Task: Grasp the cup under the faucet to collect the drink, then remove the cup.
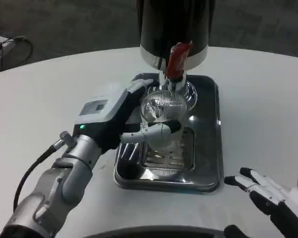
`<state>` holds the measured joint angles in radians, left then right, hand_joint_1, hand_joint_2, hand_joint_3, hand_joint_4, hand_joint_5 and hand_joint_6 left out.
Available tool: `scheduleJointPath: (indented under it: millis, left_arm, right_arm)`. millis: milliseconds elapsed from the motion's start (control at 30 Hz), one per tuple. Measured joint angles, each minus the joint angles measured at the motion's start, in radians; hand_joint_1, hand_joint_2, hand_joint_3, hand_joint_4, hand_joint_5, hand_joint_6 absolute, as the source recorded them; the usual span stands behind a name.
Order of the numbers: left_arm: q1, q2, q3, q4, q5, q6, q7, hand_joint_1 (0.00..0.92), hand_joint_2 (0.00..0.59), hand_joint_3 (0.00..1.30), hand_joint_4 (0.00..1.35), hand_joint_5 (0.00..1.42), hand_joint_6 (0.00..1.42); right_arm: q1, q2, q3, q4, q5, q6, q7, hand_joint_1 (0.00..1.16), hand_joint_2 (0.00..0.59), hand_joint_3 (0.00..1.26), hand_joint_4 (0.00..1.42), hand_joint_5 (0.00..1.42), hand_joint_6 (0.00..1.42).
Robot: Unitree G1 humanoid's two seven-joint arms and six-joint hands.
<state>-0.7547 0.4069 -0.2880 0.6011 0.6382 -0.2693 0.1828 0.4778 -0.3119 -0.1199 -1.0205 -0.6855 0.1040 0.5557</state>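
So the left hand (120,115) grips the clear ribbed glass cup (163,111) under the red-handled faucet (178,62) (fill level unclear); pulling it away remains. Right hand (270,196) lies spread, holding nothing.

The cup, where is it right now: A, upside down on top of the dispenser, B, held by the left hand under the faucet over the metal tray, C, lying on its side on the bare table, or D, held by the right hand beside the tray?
B: the left hand grips the clear cup beneath the red-handled faucet, above the metal tray; the right hand rests apart, holding nothing.
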Motion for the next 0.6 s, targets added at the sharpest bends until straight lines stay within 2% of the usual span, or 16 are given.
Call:
scheduleJointPath:
  millis: [300,567,600]
  left_arm:
    - [0.060,0.044,0.059,-0.106,-0.048,-0.045,0.001,0.068,0.062,0.27,0.18,0.41,0.44]
    - [0.176,0.086,0.162,-0.246,-0.143,-0.083,-0.018,0.047,0.072,0.31,0.28,0.44,0.45]
    - [0.204,0.089,0.191,-0.276,-0.182,-0.100,-0.030,0.041,0.074,0.33,0.30,0.45,0.44]
  right_arm:
    - [-0.013,-0.011,0.017,0.003,-0.001,0.016,0.000,0.30,0.454,0.13,0.00,0.03,0.05]
    - [-0.025,-0.013,0.015,0.010,0.001,0.024,0.000,0.30,0.454,0.13,0.00,0.03,0.05]
    - [-0.026,-0.013,0.016,0.011,0.002,0.024,-0.001,0.30,0.454,0.13,0.00,0.03,0.05]
